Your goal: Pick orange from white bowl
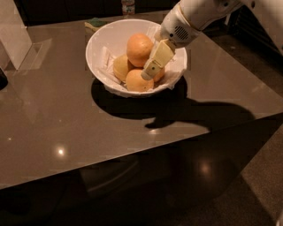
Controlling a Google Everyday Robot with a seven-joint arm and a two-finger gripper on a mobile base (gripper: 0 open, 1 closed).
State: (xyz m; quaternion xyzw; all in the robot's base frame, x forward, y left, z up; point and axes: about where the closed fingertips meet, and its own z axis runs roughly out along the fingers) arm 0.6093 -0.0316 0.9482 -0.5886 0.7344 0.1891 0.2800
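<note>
The white bowl [106, 39] stands at the back of the brown table and holds several round fruits on crinkled white lining. The orange [139, 48], the biggest one, rests on top of the pile. Smaller oranges lie below it, one at the left [121, 67] and one at the front [135, 81]. My gripper [155, 62] hangs from the white arm at the upper right. It reaches into the bowl over the right side, close beside the orange and just above the front fruit.
The table [66, 119] has its front edge running across the lower frame and its right edge near the arm. A white upright object [13, 33] stands at the far left. A green item [95, 23] and a bottle [128, 6] sit behind the bowl.
</note>
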